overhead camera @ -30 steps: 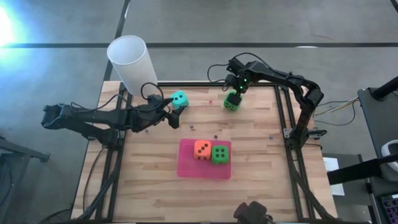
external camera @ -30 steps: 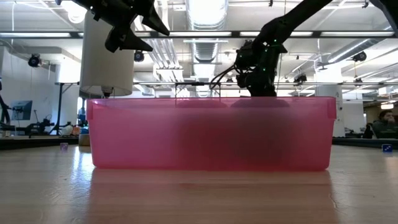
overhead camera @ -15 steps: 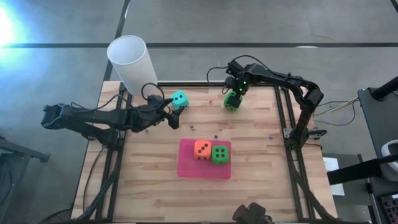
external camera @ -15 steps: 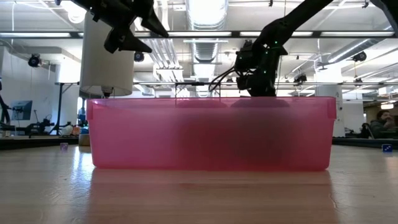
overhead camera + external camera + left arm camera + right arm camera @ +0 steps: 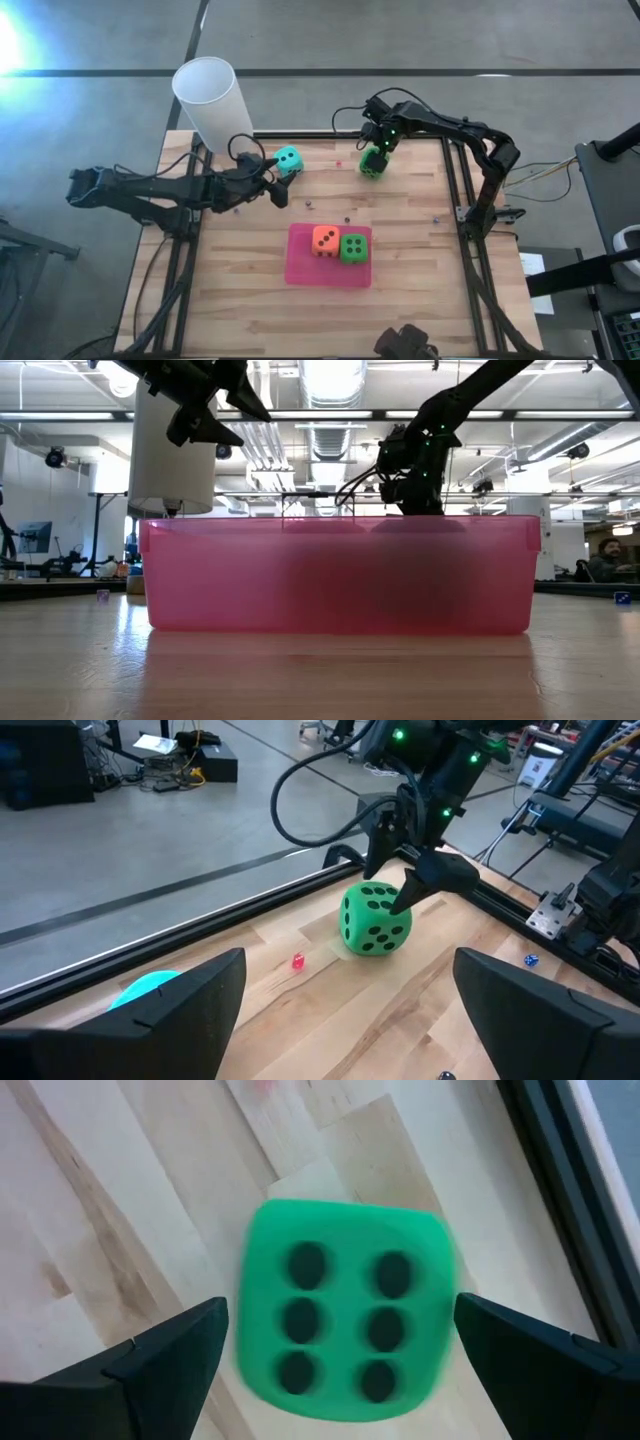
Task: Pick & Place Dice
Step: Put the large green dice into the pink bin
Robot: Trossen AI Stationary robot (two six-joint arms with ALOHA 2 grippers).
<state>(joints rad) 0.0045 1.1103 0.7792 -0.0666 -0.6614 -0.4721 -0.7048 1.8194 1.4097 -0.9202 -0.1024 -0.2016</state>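
hovering over the soft green cube die with six dark pips (image 5: pixel 345 1312) near the far edge of the wooden surface (image 5: pixel 420 290), the right tool (image 5: pixel 374 149) has fingers apart. coming down off-centre could nudge it away. left tool (image 5: pixel 276 180), also apart, sits by the soft teal cube die (image 5: pixel 289 159).
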